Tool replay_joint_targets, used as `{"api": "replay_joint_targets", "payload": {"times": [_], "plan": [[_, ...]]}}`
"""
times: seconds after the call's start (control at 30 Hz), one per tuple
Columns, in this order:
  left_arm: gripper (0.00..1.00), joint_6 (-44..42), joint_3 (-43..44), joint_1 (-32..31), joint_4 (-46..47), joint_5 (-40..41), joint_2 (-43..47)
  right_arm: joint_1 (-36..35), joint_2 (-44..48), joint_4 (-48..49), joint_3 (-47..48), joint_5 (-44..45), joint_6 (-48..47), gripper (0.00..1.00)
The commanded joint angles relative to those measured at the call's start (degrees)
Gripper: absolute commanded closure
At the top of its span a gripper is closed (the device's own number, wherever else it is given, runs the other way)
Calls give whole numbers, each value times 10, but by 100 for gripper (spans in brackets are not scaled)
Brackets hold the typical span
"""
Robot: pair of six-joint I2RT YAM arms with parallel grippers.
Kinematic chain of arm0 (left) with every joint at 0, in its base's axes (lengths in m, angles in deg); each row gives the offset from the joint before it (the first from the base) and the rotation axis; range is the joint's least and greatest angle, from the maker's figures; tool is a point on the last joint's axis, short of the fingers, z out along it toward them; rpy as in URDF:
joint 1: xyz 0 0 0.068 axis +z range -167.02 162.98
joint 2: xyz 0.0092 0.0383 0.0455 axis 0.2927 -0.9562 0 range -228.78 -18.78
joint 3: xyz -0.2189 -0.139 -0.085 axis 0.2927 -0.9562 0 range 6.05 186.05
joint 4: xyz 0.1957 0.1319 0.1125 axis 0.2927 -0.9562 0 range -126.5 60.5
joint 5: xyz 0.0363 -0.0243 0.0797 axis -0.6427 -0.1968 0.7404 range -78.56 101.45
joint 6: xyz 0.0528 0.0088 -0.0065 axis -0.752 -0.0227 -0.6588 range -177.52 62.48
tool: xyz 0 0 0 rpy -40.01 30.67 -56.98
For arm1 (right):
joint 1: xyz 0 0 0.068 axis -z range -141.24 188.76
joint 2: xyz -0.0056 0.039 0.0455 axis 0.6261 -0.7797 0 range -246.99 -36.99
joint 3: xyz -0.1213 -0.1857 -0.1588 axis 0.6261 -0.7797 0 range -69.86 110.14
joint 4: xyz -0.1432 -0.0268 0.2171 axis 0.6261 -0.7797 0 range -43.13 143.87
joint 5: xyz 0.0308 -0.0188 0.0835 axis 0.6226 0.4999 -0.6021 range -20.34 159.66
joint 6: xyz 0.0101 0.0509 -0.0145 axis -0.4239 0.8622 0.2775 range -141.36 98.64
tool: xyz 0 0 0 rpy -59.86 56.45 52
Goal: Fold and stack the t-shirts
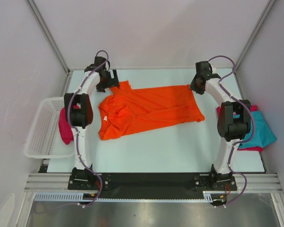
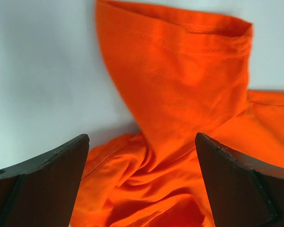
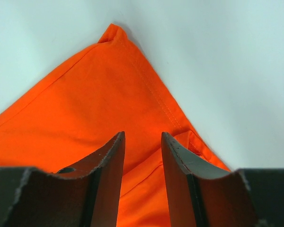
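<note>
On the pale bench, between the two arms, the orange t-shirt is lying spread out and creased, its collar end toward the left arm and its hem toward the right arm. A small white tag is showing near the collar; any print on it is too small to read. The left pincer is hanging just above the far sleeve with its jaws standing wide apart, one dark finger on each side of the bunched orange cloth and nothing gripped. The right pincer is hovering at the far hem corner, its jaws standing a narrow gap apart, with flat orange cloth and its stitched hem showing through the gap and nothing clamped. At the left edge of the bench the white mesh basket is holding a crimson t-shirt, which is draping over the wall nearest the left arm. At the right edge, well apart from the orange garment, the teal t-shirt is lying on top of a second crimson t-shirt.
</note>
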Motion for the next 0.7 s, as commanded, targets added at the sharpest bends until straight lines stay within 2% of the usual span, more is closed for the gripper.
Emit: {"api": "replay_joint_targets", "payload": {"times": [0.0,0.2,0.37,0.67], "plan": [[0,33,55,4,17,-80,-24,-1,-7,18,34,22,-15,58],[0,42,90,7,20,-70,-60,-1,-11,11,43,39,-31,57],[0,53,61,26,57,-106,-58,-2,-5,13,40,59,-41,56],[0,65,50,48,72,-94,-63,-26,16,11,18,86,-58,55]]}}
